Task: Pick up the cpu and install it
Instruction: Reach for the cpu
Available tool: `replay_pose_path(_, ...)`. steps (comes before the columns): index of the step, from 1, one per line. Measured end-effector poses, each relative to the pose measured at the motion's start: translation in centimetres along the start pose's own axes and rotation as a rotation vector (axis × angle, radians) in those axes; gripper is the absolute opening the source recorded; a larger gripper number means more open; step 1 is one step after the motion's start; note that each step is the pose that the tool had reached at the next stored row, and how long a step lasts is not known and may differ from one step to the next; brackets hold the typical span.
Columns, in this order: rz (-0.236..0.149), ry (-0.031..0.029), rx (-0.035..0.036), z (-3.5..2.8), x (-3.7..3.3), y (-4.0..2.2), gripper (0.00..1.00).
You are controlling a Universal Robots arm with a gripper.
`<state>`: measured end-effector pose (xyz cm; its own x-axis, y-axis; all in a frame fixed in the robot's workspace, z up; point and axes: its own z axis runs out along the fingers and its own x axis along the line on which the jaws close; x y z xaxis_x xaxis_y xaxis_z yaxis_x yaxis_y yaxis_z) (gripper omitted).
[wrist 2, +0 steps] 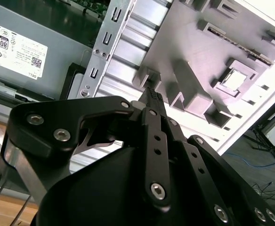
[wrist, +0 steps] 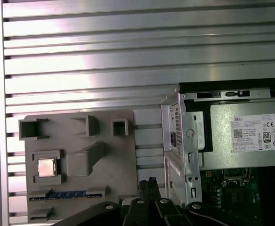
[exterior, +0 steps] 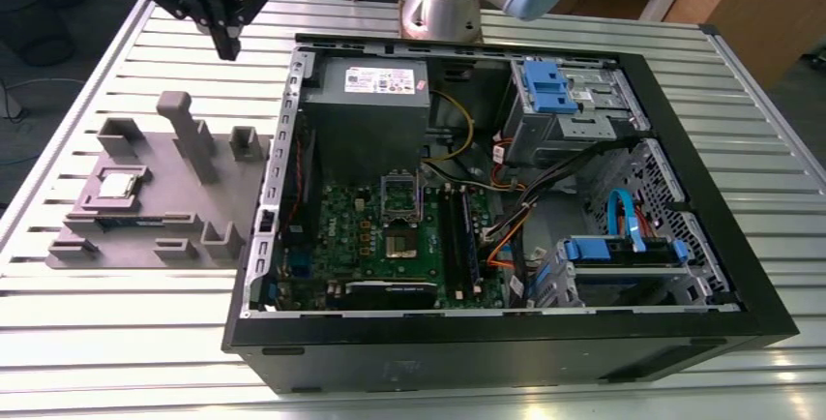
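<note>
The gripper (exterior: 230, 47) is hanging high over the strip of tabletop (exterior: 116, 343) between the grey fixture (exterior: 155, 231) and the open computer case (exterior: 516, 347). Its jaws are pinched together and carrying nothing. Further out, the cpu (exterior: 120, 184) is lying flat in its square pocket on the fixture, well apart from the gripper. Beyond, inside the case, the socket (exterior: 398, 243) is sitting on the motherboard, seemingly empty. The pick-up step appears not yet begun. Grasping is calling for parted jaws centred over the cpu.
</note>
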<state>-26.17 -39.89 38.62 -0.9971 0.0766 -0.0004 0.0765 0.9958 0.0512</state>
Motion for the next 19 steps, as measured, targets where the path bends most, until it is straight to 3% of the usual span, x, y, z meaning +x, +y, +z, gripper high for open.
replay_pose_path(19, 0.0, 0.0023, 0.0002, 0.08, 1.34, -0.11, 0.1)
